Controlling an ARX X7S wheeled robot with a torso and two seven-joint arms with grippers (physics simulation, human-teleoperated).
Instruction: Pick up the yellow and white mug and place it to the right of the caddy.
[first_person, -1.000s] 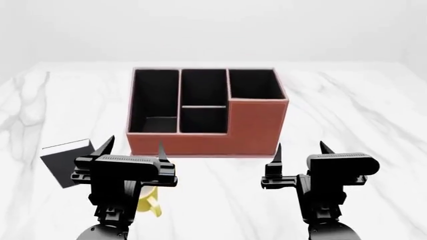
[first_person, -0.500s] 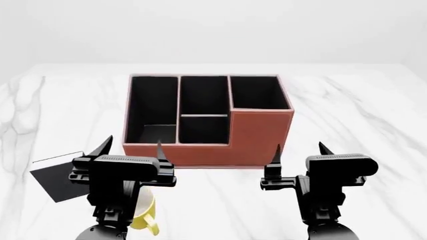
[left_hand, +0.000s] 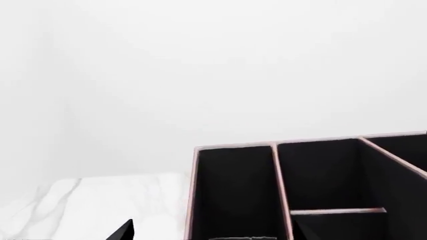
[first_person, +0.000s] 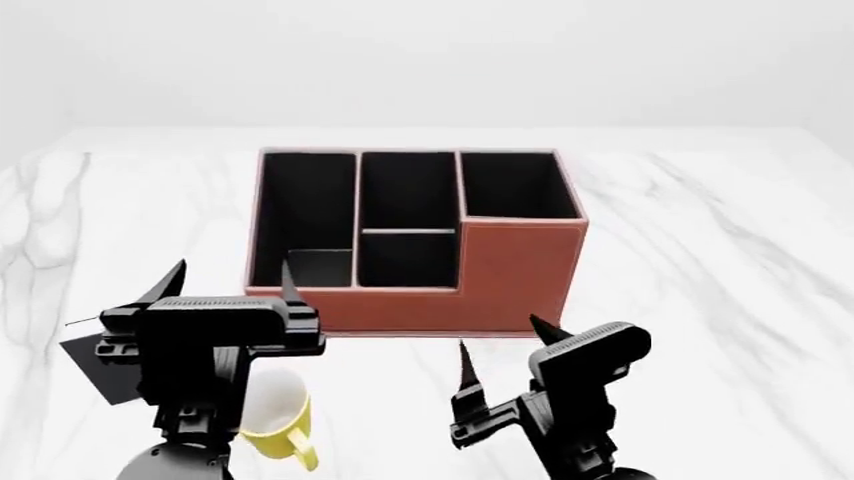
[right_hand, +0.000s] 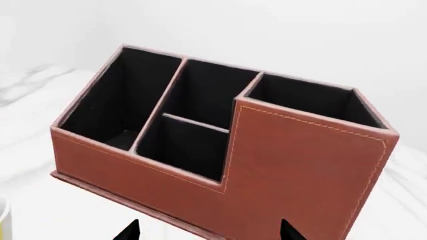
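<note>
the yellow and white mug (first_person: 274, 418) sits low and left of centre in the head view, half hidden behind the left gripper (first_person: 230, 283); only its white rim, a strip of glossy yellow wall and the loop handle pointing toward the bottom edge show. in the right wrist view just a thin yellow and white sliver (right_hand: 3, 218) of it is cut off at the lower left border. a small black book (first_person: 91, 352) with a pale edge lies flat at the far left of the head view, mostly covered by the same gripper.

the caddy (first_person: 514, 270) fills the middle of the frame: reddish-brown, leather-look, stitched along pale trim, matte black inside, four box-shaped compartments, with its right front corner standing taller. it rests on a white marble-veined table (first_person: 721, 250). the left wrist view catches only the tops of its black cells (left_hand: 320, 175), the lower part cropped away.

the left gripper stands wide, its pointed black fingers spread apart above the mug and book, holding nothing. the right gripper (first_person: 497, 347), tilted, in the lower centre right, also stands spread and empty, near the caddy's front wall but apart from it.
</note>
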